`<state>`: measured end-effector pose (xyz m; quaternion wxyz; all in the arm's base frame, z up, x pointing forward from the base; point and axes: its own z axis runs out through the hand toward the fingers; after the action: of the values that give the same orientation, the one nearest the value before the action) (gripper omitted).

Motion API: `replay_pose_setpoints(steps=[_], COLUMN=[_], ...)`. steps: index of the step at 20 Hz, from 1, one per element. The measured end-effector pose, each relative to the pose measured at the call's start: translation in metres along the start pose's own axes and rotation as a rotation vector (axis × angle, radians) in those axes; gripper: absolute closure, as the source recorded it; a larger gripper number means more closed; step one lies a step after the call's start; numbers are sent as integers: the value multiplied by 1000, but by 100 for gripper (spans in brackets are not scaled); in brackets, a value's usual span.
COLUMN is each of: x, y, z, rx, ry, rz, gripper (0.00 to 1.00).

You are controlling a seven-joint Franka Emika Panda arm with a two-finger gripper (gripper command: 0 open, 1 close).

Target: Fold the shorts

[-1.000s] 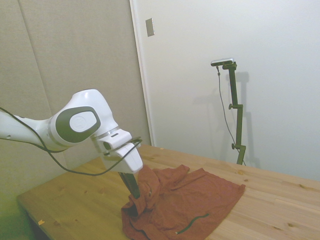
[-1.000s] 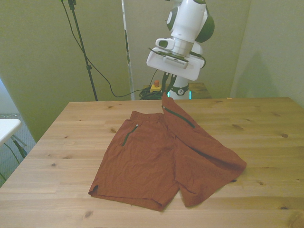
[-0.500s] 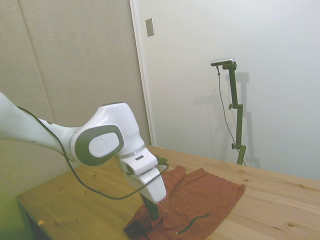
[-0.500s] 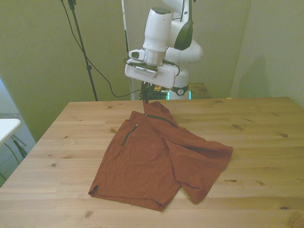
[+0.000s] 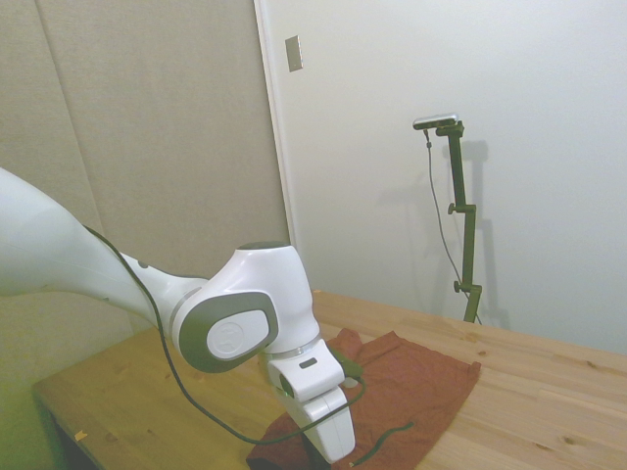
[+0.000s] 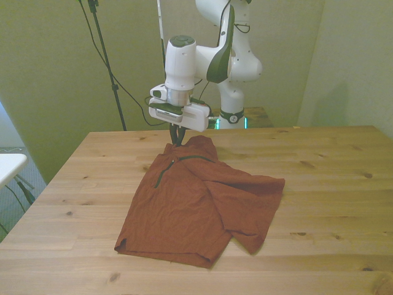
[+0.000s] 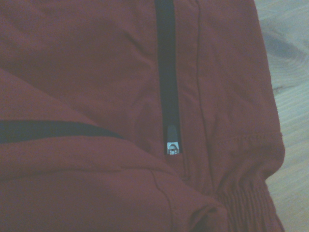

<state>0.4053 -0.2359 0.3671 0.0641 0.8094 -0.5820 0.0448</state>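
You have one pair of rust-red shorts (image 6: 196, 209) on the wooden table (image 6: 331, 184), one leg folded across the other, and one gripper (image 6: 176, 139) at the waistband's far edge, fingers pinched together on the cloth. Your wrist view shows two dark zipper strips (image 7: 166, 72) and a small white pull tab (image 7: 173, 148); the side view hides the fingers behind the arm.
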Motion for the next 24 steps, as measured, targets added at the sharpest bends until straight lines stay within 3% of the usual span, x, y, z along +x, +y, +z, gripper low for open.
replay_pose_setpoints(steps=[7,14,17,24], x=[-3,-50,-92,-234], y=[-4,-17,-48,-143], z=[-5,-70,-83,-26], rx=[-8,-58,-46,-54], ry=[28,237,339,532], rz=[-20,-80,-220,-616], gripper=[0,0,0,0])
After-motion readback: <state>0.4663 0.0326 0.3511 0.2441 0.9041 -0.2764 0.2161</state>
